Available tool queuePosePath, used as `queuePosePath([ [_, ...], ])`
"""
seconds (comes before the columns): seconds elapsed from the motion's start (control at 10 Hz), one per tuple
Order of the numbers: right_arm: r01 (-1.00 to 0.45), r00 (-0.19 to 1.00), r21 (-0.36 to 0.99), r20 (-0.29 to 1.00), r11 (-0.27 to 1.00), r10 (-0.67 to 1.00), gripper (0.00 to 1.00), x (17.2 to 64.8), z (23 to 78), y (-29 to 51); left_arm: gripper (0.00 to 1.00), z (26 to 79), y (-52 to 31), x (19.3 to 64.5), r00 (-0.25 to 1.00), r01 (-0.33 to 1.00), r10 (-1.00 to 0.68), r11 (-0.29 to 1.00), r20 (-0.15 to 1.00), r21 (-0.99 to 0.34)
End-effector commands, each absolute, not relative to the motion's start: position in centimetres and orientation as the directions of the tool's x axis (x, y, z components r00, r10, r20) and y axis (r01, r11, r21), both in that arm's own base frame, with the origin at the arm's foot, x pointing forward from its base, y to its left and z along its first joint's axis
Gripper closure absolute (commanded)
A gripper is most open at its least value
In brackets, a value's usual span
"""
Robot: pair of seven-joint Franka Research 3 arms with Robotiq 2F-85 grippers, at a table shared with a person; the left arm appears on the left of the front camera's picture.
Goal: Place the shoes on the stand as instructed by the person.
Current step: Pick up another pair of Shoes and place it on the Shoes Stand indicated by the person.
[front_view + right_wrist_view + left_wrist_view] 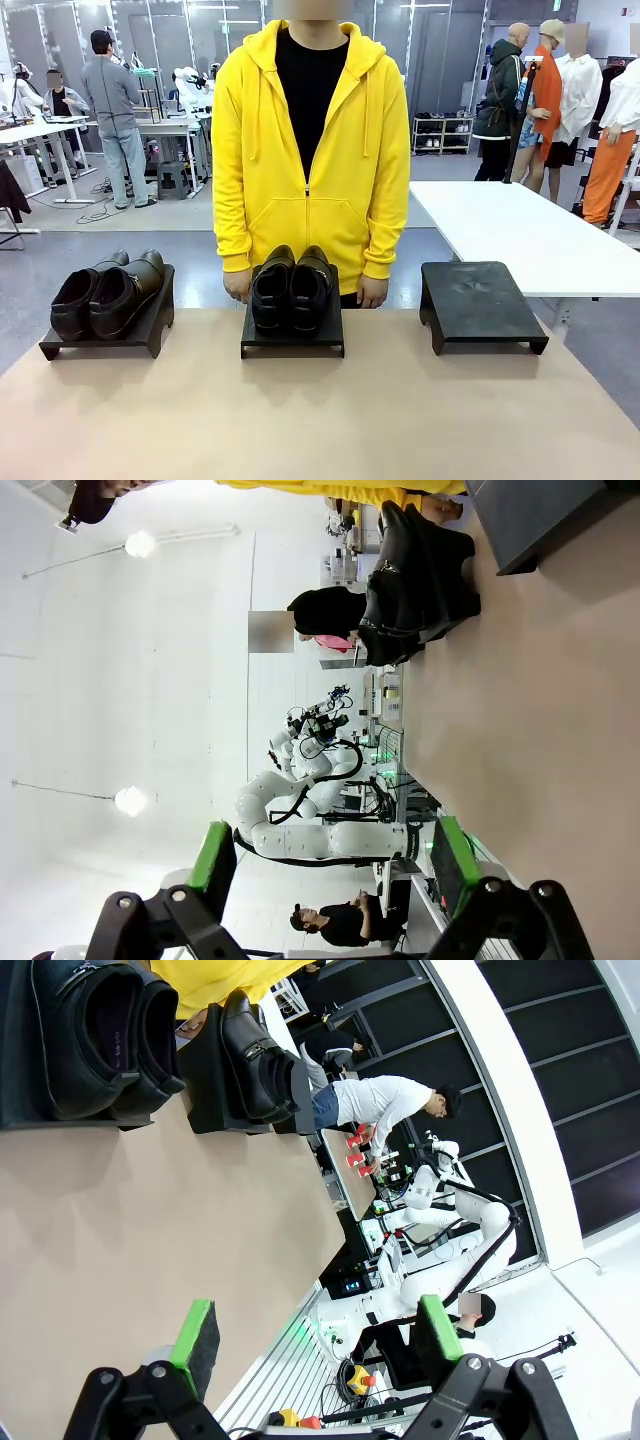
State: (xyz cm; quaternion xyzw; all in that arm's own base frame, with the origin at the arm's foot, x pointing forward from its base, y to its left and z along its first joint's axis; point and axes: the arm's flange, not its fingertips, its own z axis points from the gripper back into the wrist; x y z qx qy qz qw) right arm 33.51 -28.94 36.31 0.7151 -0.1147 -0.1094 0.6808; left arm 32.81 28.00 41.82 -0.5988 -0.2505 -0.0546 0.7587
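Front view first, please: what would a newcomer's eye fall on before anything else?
The person in a bright yellow hoodie stands at the table's far edge, hands resting behind the middle stand. Black shoes sit on that stand, more black shoes on the left stand, while the right stand is bare.

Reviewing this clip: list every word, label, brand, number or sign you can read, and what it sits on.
None can be read.
Both pairs of black shoes: no print readable on uppers or insoles.
Stands, e.g. the right stand: plain black, no label.
Yellow hoodie: no logo visible.
Background equipment in the left wrist view: any markings too small and blurred.
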Motion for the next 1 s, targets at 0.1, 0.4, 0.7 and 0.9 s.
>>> queuePosePath([
  [0.1, -0.013, 0.951, 0.999, -0.002, -0.047, -0.311, 0.0, 33.15, 36.35, -28.78, 0.0, 41.99, 27.72, 32.44, 0.868, 0.39, 0.21, 0.274, 0.451, -0.879],
  [0.4, -0.013, 0.951, 0.999, -0.002, -0.047, -0.311, 0.0, 33.15, 36.35, -28.78, 0.0, 41.99, 27.72, 32.44, 0.868, 0.39, 0.21, 0.274, 0.451, -0.879],
  [0.7, -0.013, 0.951, 0.999, -0.002, -0.047, -0.311, 0.0, 33.15, 36.35, -28.78, 0.0, 41.99, 27.72, 32.44, 0.868, 0.39, 0.21, 0.274, 0.451, -0.879],
  [0.9, -0.013, 0.951, 0.999, -0.002, -0.047, -0.311, 0.0, 33.15, 36.35, -28.78, 0.0, 41.99, 27.72, 32.44, 0.868, 0.39, 0.21, 0.274, 0.451, -0.879],
])
